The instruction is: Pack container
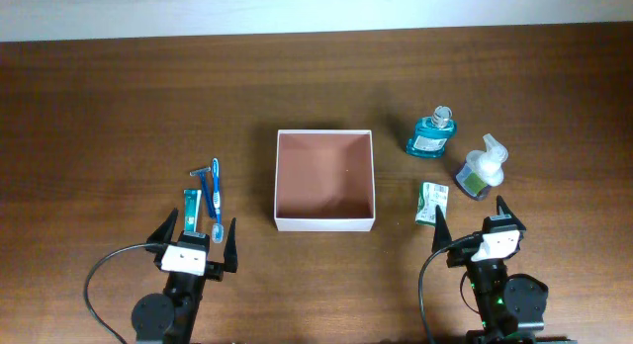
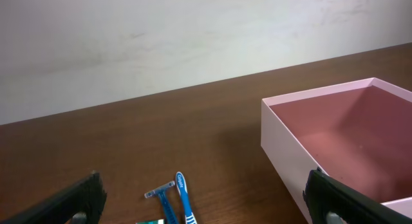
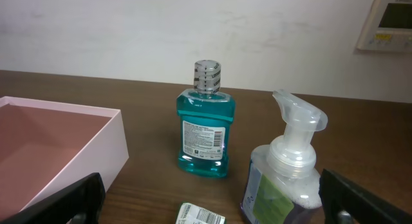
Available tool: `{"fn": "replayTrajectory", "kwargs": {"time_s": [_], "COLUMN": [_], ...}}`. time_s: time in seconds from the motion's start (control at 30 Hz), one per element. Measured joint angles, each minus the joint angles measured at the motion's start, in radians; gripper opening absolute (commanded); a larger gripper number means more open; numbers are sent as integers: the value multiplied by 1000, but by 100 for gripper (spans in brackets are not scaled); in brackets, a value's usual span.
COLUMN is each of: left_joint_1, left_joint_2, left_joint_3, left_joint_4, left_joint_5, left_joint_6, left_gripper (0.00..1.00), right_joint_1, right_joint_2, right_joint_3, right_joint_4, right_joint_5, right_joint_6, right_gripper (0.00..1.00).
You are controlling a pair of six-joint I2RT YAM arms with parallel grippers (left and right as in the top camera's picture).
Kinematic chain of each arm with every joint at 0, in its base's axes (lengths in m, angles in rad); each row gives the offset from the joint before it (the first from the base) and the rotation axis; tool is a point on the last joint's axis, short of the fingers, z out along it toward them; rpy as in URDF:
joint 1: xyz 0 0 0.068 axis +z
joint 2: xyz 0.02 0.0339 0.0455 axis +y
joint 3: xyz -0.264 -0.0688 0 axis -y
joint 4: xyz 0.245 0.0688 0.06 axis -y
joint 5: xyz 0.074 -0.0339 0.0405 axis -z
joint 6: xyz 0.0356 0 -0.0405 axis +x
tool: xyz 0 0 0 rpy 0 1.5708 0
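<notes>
Overhead view, Clerk asks: container [image 1: 324, 176], contents?

Checker: Nil. The pinkish-brown floor is bare. The box sits on the worktop [image 1: 119, 97], forward and to the right of the left gripper [image 1: 203, 225], and forward and to the left of the right gripper [image 1: 471, 214]. Packing is judged not begun.

Clerk: Items outstanding?

Checker: Six, all on the worktop outside the box.
- Just ahead of the left gripper, lying side by side: toothpaste tube [image 1: 192, 211], toothbrush [image 1: 216, 201], razor [image 1: 205, 173].
- Just ahead of the right gripper, nearest its left finger: green-and-white packet [image 1: 431, 203].
- Farther ahead of that gripper: foam pump bottle [image 1: 480, 169] and blue mouthwash bottle [image 1: 432, 134]. The right wrist view shows both upright.

Clerk: Grippers?

Checker: Both have their fingers spread wide and hold nothing. Neither touches any item, as far as the views show.

Clerk: Balance of work?

Checker: The whole of it, by this reckoning, with every item to be lifted and set inside. The flat pieces lie handier to the left gripper, the bottles and packet to the right. Whether both bottles fit upright in so shallow a box cannot be told.
</notes>
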Motion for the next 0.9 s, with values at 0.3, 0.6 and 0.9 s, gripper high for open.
{"fn": "replayTrajectory", "kwargs": {"time_s": [0.3,0.6,0.9], "left_joint_1": [0,0,0], "left_joint_2": [0,4,192], "left_joint_3": [0,0,213], "left_joint_4": [0,105,-204], "left_joint_5": [0,4,-63], "left_joint_6": [0,0,-39], "left_gripper": [99,99,99], "right_joint_1": [0,0,0], "right_joint_2": [0,0,0], "right_joint_3": [0,0,0], "right_joint_4": [0,0,0], "right_joint_5": [0,0,0], "right_joint_6": [0,-1,0], "right_gripper": [99,99,98]}}
